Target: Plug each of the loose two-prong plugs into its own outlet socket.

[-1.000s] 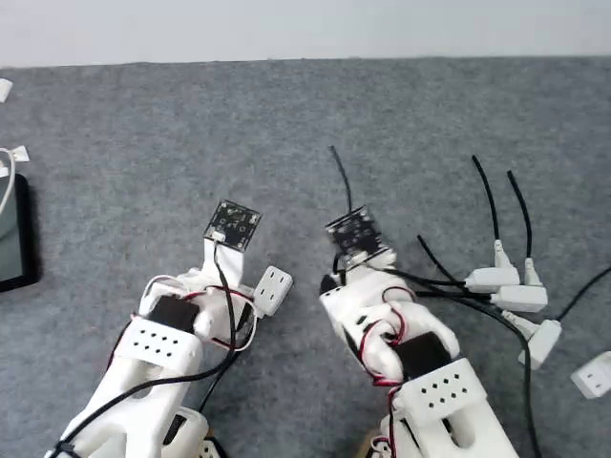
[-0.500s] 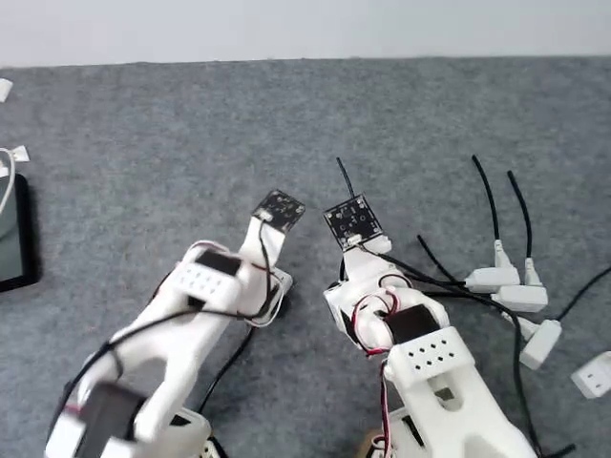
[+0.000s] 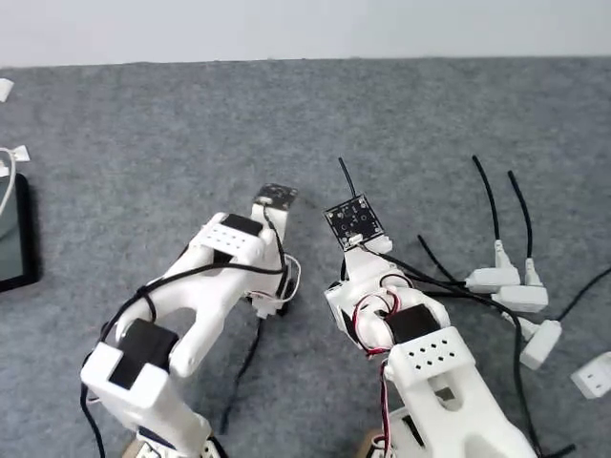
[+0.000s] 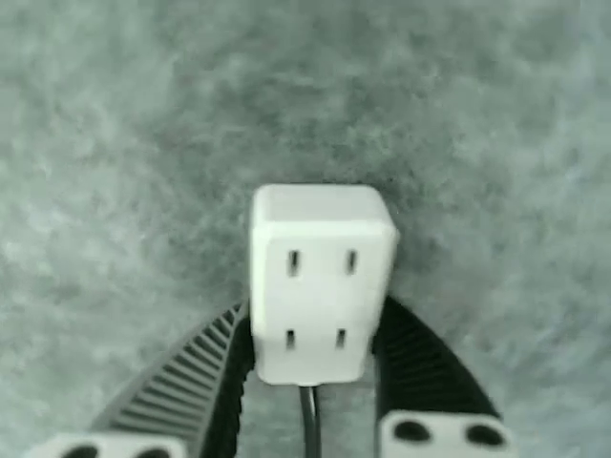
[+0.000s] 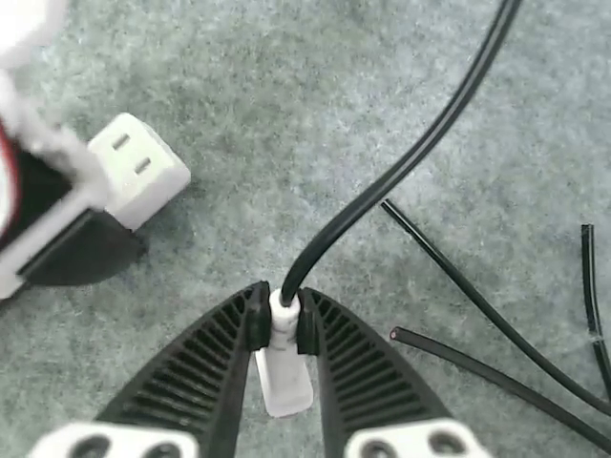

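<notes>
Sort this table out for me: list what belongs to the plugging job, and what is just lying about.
For the job:
outlet socket, held in the left gripper
plug on a black cord, held in the right gripper
plugs already in sockets, three on the table's right side
spare socket near them

Lying about:
dark flat device at the left edge
white scrap at the far corner

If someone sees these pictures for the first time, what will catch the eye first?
First, the two arms side by side, each gripping something: the left gripper is closed on a white outlet socket, the right gripper on a white plug with a black cord. Next, the bunch of white sockets with black-corded plugs already in them on the grey table, at the right arm's outer side.
</notes>
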Robot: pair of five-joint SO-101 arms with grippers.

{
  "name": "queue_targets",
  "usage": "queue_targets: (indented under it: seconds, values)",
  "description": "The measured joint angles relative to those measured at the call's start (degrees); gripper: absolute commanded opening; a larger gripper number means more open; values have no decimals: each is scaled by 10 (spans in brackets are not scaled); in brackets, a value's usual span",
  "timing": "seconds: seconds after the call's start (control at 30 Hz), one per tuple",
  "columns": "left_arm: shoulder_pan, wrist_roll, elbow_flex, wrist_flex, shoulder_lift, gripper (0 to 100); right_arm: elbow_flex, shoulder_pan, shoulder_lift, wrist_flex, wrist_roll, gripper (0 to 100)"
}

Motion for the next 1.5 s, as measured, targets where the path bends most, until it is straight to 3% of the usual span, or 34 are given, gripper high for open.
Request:
queue_targets:
  seconds: [0.17,0.33,0.43,0.57,0.63,1.0,1.37,1.5]
  values:
    - [-20,125,-4,3,2,55,0,0,0,0,0,8]
    - [-37,153,-16,3,7,73,0,0,4,0,0,8]
    - [-49,145,-18,2,8,193,0,0,4,0,0,8]
    - [-66,116,-25,2,11,436,-1,0,7,0,0,8]
    - [-74,115,-25,2,11,492,-1,0,7,0,0,8]
    - [-97,93,-16,2,-46,495,-1,-5,9,0,0,9]
    - [-124,25,180,-51,-271,495,-65,-9,132,4,-36,13]
    - [-141,25,180,-61,-274,495,-122,-29,200,32,-38,125]
